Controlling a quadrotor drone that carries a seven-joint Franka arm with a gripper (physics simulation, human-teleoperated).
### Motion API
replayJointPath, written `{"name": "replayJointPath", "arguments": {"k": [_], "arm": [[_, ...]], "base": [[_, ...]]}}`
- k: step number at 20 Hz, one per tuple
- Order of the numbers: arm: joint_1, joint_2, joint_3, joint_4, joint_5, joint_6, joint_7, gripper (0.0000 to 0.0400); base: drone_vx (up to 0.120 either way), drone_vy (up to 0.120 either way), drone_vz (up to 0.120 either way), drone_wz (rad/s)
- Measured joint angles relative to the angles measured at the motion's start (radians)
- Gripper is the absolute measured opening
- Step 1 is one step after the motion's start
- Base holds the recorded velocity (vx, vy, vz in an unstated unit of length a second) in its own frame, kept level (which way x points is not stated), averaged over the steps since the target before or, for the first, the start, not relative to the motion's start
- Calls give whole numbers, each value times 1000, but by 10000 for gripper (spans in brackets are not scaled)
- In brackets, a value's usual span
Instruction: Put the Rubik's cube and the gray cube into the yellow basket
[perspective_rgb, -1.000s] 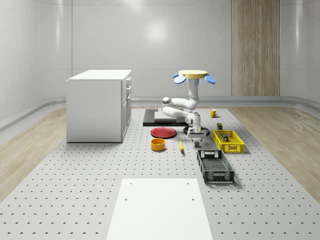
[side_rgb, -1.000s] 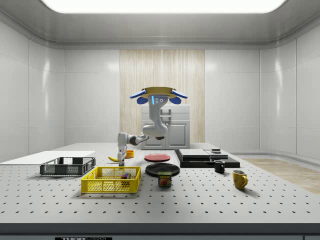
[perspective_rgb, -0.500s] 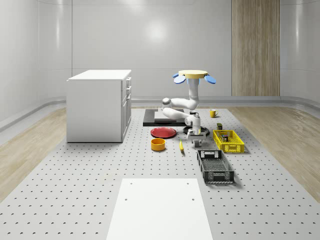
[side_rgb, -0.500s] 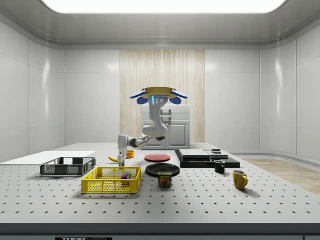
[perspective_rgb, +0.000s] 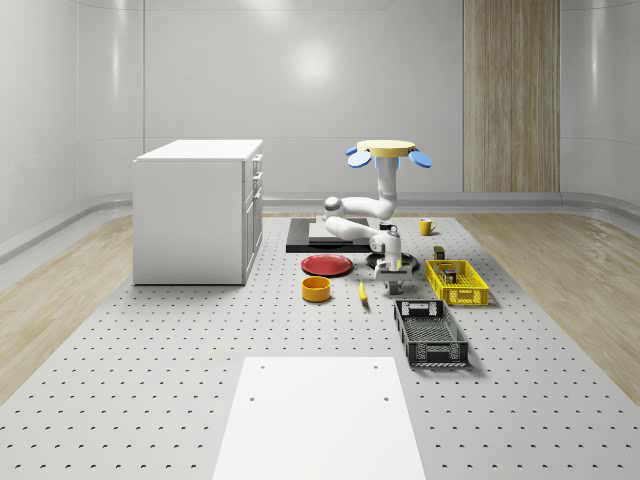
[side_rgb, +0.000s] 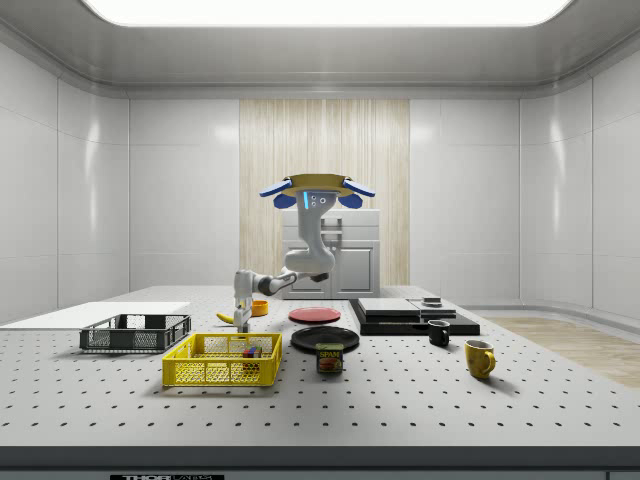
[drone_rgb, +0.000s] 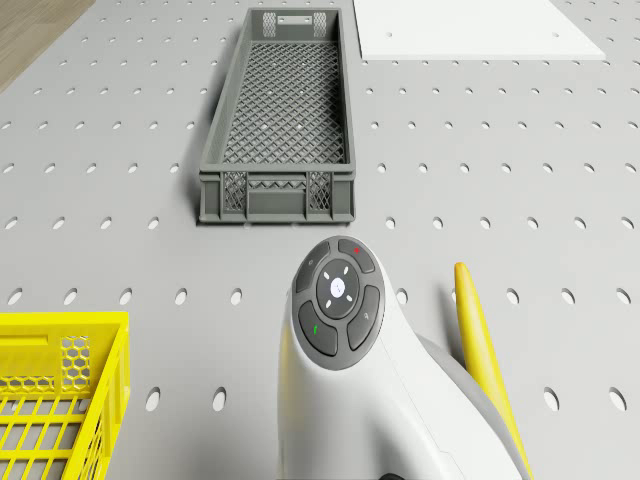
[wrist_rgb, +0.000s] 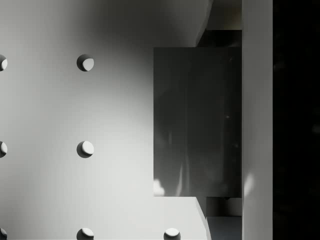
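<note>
My drone (perspective_rgb: 388, 150) hovers over the table's far part, near the black slab, and its arm reaches down toward the whole-scene view's front. The gripper (perspective_rgb: 392, 268) hangs just above the table between the banana and the yellow basket (perspective_rgb: 470, 293), also seen in the side view as gripper (side_rgb: 241, 312) and basket (side_rgb: 215, 372). In the wrist view the gray cube (wrist_rgb: 197, 121) sits close between the jaws, with the gripper (wrist_rgb: 198, 122) shut on it. A Rubik's cube (side_rgb: 249, 352) lies inside the basket. The basket's corner (drone_rgb: 55, 400) appears in the drone view beside the arm's wrist (drone_rgb: 338, 300).
A dark grey crate (perspective_rgb: 430, 332) stands in front of the gripper, also in the drone view (drone_rgb: 280, 190). A banana (perspective_rgb: 362, 292), orange bowl (perspective_rgb: 316, 289) and red plate (perspective_rgb: 327, 264) lie to the whole-scene view's left. A can (side_rgb: 329, 358), mugs and a white cabinet (perspective_rgb: 195, 210) stand farther off.
The gripper has come down a little to the gray cube on the table. The drone has stayed in place.
</note>
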Motion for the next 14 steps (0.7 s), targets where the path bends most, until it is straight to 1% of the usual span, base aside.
{"name": "replayJointPath", "arguments": {"k": [2,5,10,14], "arm": [[0,2,0,1,-1,-1,0,278],[0,4,0,1,-1,-3,-1,263],[1,7,0,2,-2,-6,-2,254],[8,7,26,-9,21,-19,-3,251]], "base": [[0,0,0,0],[0,0,0,0],[0,0,0,0],[0,0,0,0]]}}
